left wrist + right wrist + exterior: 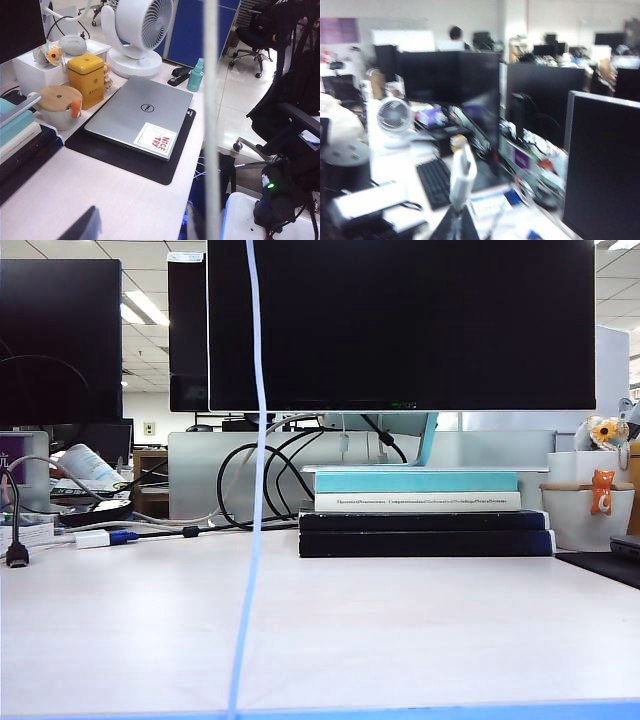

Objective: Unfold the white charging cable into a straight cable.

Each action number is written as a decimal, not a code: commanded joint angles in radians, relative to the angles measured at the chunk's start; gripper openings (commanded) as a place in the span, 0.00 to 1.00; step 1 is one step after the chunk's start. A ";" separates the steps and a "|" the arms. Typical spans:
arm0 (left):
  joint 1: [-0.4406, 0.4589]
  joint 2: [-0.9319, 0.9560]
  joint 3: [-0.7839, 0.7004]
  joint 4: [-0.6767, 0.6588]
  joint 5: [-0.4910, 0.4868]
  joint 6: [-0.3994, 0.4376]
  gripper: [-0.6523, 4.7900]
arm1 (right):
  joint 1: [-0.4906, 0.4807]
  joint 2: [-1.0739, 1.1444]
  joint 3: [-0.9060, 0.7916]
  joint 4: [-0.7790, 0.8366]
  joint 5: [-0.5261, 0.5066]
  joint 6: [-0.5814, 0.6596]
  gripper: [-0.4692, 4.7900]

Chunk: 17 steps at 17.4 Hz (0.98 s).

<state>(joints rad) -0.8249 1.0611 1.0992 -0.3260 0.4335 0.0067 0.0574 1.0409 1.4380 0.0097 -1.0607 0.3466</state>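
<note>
the thin, glossy white charging cable (252, 480) hangs taut and almost upright above the pale worktop's (420, 630) near edge. the right gripper (455, 217) pinches its small plug end, jaws closed on it. the left gripper (82, 227) barely shows but is part open; the light, limp, slippery cord looks best held at the plugs.

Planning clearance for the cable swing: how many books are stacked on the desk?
4, stacked right of centre: teal book on top, white book below, then two black books. More may hide behind. Right fingers pinch the cable; left fingers barely show.
</note>
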 commanded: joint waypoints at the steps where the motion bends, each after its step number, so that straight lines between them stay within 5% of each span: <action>1: -0.001 0.000 -0.011 -0.148 0.017 0.012 0.55 | -0.117 -0.005 0.013 -0.098 0.186 -0.148 0.08; 4: -0.001 -0.002 -0.011 -0.146 0.015 0.012 0.55 | -0.152 0.027 0.012 -0.273 0.251 -0.248 0.08; 6: 0.000 -0.002 -0.011 -0.132 0.007 0.012 0.46 | -0.147 0.047 0.012 -0.334 0.240 -0.269 0.08; 9: 0.000 -0.002 -0.011 -0.103 -0.031 0.024 0.40 | -0.141 0.075 0.011 -0.526 0.035 -0.270 0.08; 11: 0.000 -0.002 -0.010 -0.044 -0.062 0.023 0.40 | -0.139 0.081 0.011 -0.711 -0.093 -0.325 0.20; 13: 0.000 -0.002 -0.010 0.044 -0.200 0.035 0.40 | -0.085 0.079 0.011 -0.924 -0.154 -0.461 0.28; 15: 0.000 0.013 -0.010 0.147 -0.401 0.051 0.39 | -0.013 0.079 0.011 -1.009 -0.190 -0.495 0.45; 17: 0.001 0.031 -0.010 0.251 -0.483 0.082 0.39 | 0.066 0.081 0.011 -1.028 -0.192 -0.508 0.56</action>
<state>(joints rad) -0.8242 1.0863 1.0851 -0.1623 0.0017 0.0662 0.0917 1.1244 1.4448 -1.0103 -1.2346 -0.1486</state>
